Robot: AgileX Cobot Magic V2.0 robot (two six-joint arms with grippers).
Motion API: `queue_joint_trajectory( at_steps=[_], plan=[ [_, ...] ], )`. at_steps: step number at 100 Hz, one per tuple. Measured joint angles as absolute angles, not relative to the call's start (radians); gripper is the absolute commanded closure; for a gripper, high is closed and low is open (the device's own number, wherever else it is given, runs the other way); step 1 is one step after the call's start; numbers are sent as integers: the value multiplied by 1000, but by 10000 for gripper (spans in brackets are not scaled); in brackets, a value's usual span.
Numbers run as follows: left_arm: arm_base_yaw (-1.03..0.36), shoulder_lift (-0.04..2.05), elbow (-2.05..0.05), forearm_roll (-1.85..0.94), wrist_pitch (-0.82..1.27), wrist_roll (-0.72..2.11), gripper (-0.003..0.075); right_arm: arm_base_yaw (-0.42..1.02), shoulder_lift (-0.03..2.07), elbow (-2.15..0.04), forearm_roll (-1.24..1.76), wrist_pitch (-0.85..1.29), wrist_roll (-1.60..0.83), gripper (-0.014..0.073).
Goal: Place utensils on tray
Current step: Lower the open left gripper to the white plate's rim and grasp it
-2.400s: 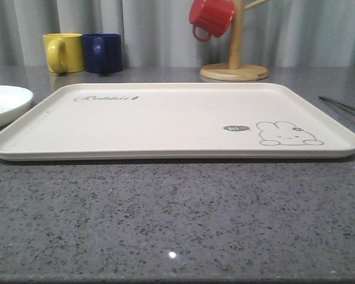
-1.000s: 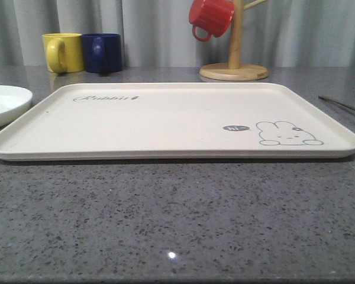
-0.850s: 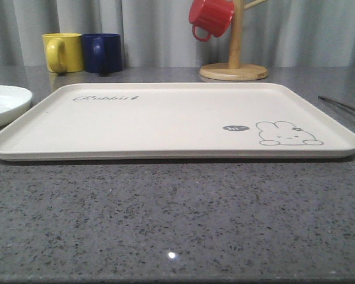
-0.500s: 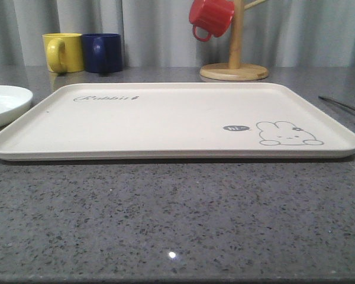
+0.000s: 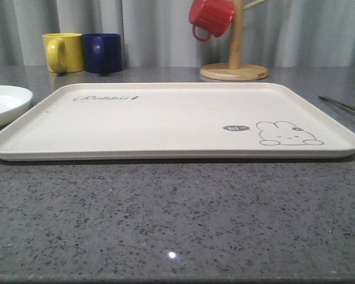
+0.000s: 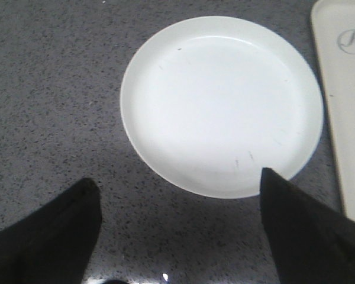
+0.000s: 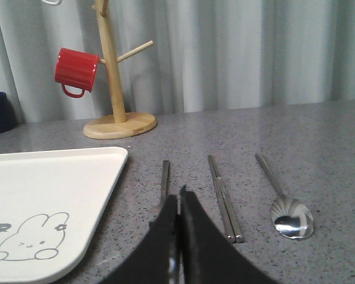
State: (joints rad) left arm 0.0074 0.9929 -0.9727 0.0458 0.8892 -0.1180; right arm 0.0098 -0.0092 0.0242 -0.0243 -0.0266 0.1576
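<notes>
The cream tray [image 5: 165,118] with the rabbit drawing lies bare in the middle of the table. To its right, in the right wrist view, three silver utensils lie side by side on the grey table. They are a fork [image 7: 165,176], a knife and a spoon [image 7: 291,219]. My right gripper [image 7: 178,198] is shut, its tips well above the table between fork and knife, hiding the fork's head. The tray's corner [image 7: 47,189] lies beside it. My left gripper [image 6: 177,180] is open above the table by a round white plate [image 6: 219,100], holding nothing.
A yellow mug [image 5: 63,52] and a blue mug [image 5: 102,53] stand at the back left. A wooden mug tree [image 5: 234,65] with a red mug [image 5: 210,18] stands behind the tray. The white plate [image 5: 3,103] sits left of the tray. Thin utensil handles [image 5: 342,105] show at the right edge.
</notes>
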Motion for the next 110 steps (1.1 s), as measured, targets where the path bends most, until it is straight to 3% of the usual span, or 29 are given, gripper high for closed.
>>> queue_joint_trajectory(
  at_steps=[31, 55, 110],
  plan=[
    [177, 1314, -1159, -38, 939, -7, 190, 10, -9, 24, -24, -27, 158, 662],
    [222, 1537, -1290, -99, 988, 76, 191, 10, -9, 24, -24, -27, 158, 662],
    [224, 1709, -1328, -108, 995, 89, 210, 10, -9, 24, -24, -27, 158, 662]
  ],
)
